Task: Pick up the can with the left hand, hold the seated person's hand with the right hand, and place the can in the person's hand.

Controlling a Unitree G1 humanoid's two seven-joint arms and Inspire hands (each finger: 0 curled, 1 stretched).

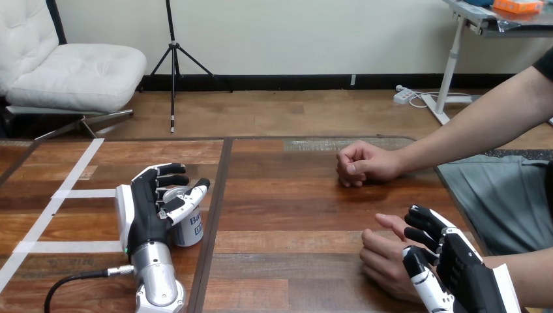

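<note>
As left hand (151, 212) grips can (190, 229), right hand (460, 270) beside person's nearer hand (385, 264)

White tape strips (78, 193) cross the wooden table (293, 215) (its left part).

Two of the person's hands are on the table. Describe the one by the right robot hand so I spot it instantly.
On the right half of the wooden table, look near the view's bottom edge. The person's half-open hand lies there right beside the black-and-white right robot hand. The person's other hand, farther up the table, is a closed fist lying alone.
</note>
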